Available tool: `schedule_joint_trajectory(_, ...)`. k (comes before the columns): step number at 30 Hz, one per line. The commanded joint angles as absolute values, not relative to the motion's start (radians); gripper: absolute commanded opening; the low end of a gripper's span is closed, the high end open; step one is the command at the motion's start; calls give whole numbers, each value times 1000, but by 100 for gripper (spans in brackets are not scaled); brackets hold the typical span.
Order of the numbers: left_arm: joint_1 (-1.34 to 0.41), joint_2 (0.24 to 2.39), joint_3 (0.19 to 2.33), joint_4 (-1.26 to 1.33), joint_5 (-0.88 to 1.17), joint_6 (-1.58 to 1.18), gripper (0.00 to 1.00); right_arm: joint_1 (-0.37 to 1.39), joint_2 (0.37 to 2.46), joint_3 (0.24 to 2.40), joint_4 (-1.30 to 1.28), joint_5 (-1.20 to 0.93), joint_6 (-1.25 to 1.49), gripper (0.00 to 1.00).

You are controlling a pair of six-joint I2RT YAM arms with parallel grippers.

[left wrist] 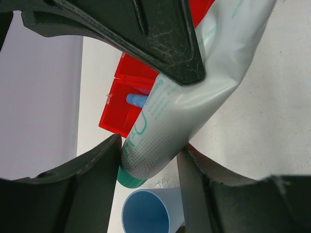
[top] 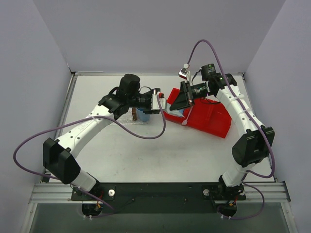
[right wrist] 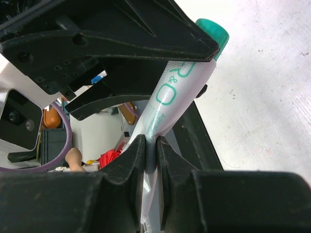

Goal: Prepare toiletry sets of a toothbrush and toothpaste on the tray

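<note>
Top external view: catches the left hand [top: 154,104] and right hand [top: 170,103] nose to nose above the counter [top: 146,160], just left of the red bin [top: 209,119], with little of what passes between them showing from up there. From the right wrist: clenched on the flat tail of the white-grey toothpaste [left wrist: 194,97], pads [right wrist: 131,160] pinching it thin, green cap [right wrist: 214,30] pointing away toward the other hand. From the left wrist: straddles the same tube near its cap end, one finger at each side, seemingly touching, though cannot tell whether truly gripping or merely flanking it. So: held in the air between the two hands, not on the tray; long axis running hand to hand, cap toward the left, tail toward the right. Reads as a handover; calls next for a firm squeeze by the left before any letting go by the right, else risks a drop toward the blue cup [left wrist: 146,213] standing open-mouthed just below. Also from the left wrist: shows that cup and a small blue item [left wrist: 136,99] lying in the bin. Only from the right wrist: shows the pinch on the tail.
</note>
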State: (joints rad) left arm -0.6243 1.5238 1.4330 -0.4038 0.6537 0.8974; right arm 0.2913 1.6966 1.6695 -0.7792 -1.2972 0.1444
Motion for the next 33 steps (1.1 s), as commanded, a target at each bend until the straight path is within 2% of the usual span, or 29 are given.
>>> schedule_joint_trajectory(1,-630,1517,1434,-354,690,867,54,302,1667,1669,-792,-1373,123,0)
schedule_joint_trajectory(2,-630,1516,1431,-344,690,855,47,302,1666,1669,-793,-1371,123,0)
schedule_joint_trajectory(4,-632,1514,1425,-336,693,842,40,302,1661,1669,-792,-1370,121,0)
schedule_joint_trajectory(8,-635,1509,1414,-318,715,799,18,301,1652,1666,-793,-1358,121,0)
schedule_joint_trajectory(9,-637,1506,1413,-313,715,793,3,299,1649,1666,-793,-1353,121,0)
schedule_joint_trajectory(10,-640,1499,1401,-311,716,790,0,296,1648,1666,-793,-1350,121,0)
schedule_joint_trajectory(11,-640,1493,1394,-305,715,785,0,293,1644,1667,-793,-1348,121,2)
schedule_joint_trajectory(14,-641,1470,1359,-304,715,785,0,281,1640,1670,-793,-1344,127,20)
schedule_joint_trajectory(15,-641,1462,1348,-302,713,781,0,278,1638,1672,-793,-1342,127,30)
schedule_joint_trajectory(17,-641,1437,1313,-290,712,766,0,270,1634,1684,-793,-1338,129,39)
schedule_joint_trajectory(18,-641,1418,1299,-285,712,758,0,265,1632,1689,-793,-1333,133,59)
schedule_joint_trajectory(19,-640,1407,1284,-278,712,747,0,259,1632,1703,-793,-1330,135,62)
schedule_joint_trajectory(23,-623,1345,1209,-200,732,631,0,201,1614,1741,-792,-1328,140,67)
schedule_joint_trajectory(28,-557,1261,1125,-42,796,416,0,140,1589,1763,-793,-1302,103,68)
schedule_joint_trajectory(33,-439,1217,1054,239,844,5,0,141,1529,1707,-790,-1233,9,68)
